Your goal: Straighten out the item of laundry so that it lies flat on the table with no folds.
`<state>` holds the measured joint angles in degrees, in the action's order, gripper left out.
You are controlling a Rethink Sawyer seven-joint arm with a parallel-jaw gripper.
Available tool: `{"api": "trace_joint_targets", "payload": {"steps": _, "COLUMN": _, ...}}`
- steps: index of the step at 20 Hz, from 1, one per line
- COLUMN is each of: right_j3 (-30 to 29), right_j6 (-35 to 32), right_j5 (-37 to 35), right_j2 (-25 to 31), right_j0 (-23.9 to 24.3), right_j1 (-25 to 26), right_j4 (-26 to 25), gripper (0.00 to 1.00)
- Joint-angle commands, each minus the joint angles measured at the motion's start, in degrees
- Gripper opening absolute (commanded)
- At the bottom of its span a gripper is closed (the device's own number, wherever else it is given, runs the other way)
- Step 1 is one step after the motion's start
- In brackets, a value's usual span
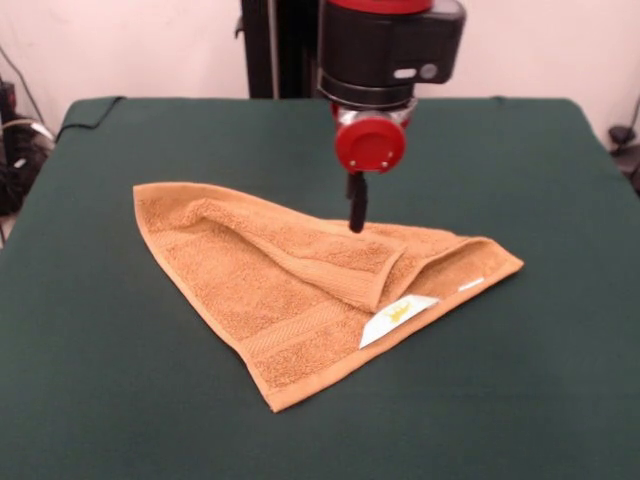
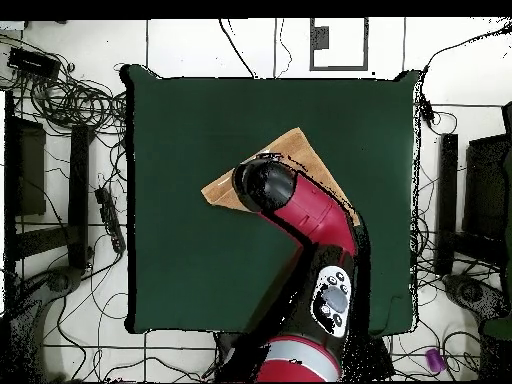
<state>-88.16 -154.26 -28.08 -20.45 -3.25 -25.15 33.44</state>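
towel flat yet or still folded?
Folded. In the front view the towel lies as a rough triangle on the table, a flap doubled over its middle. The gripper hangs at the fold's far edge.

Towel (image 1: 290,290): rough looped terry; table (image 1: 120,400): matt cloth; arm shell (image 2: 315,215): glossy, probably plastic.

My red and black arm (image 1: 385,60) stands over an orange-tan towel (image 1: 270,285) with woven border bands and 1 white label (image 1: 397,318) marked yellow, on the dark green table (image 1: 100,380).
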Motion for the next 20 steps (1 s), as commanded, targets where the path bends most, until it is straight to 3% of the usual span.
{"api": "trace_joint_targets", "payload": {"steps": 1, "right_j3": -6.41, "right_j6": -12.48, "right_j5": 2.07, "right_j2": 4.61, "right_j0": 1.77, "right_j1": 3.36, "right_j4": 3.38, "gripper": 1.0}}
{"api": "trace_joint_targets", "payload": {"steps": 11, "right_j3": -7.52, "right_j6": -8.6, "right_j5": 7.83, "right_j2": 9.32, "right_j0": 6.69, "right_j1": 3.88, "right_j4": 2.62, "gripper": 1.0}}
{"api": "trace_joint_targets", "payload": {"steps": 20, "right_j3": -7.65, "right_j6": -9.0, "right_j5": 8.5, "right_j2": 10.22, "right_j0": 6.97, "right_j1": 4.14, "right_j4": 2.23, "gripper": 1.0}}
